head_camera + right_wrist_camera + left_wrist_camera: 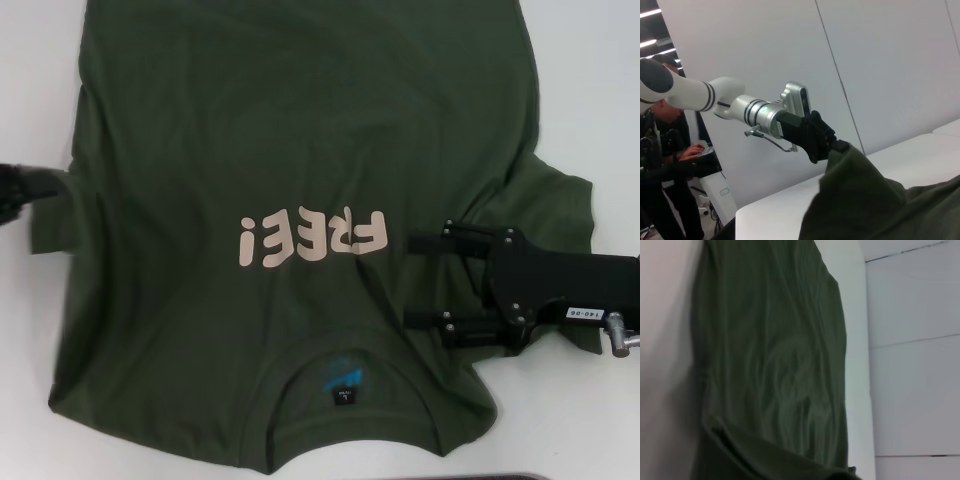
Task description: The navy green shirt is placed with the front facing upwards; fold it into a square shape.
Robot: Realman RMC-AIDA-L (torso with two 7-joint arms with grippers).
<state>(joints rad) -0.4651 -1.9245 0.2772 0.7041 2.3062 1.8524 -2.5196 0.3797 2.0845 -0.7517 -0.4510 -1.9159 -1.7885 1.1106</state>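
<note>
Our right gripper (424, 282) hangs low over the right shoulder part of the navy green shirt (280, 180), its two black fingers spread wide apart with nothing between them, one finger near the end of the lettering and the other near the collar. Our left gripper (35, 186) sits at the shirt's left sleeve edge; in the right wrist view (832, 145) it meets a raised bunch of green cloth, but we cannot tell whether it has closed on it.

We count one shirt, two grippers and one white table (590, 90). The shirt lies spread on the table, front up, collar toward us. It is dark olive green with one pale pink word, "FREE!" (311, 238), across the chest, reading upside down from the head view. Inside the collar we see one blue print (337, 376) and one small black tag (343, 397). The cloth is softly wrinkled, and the right sleeve is creased beside the gripper.
</note>
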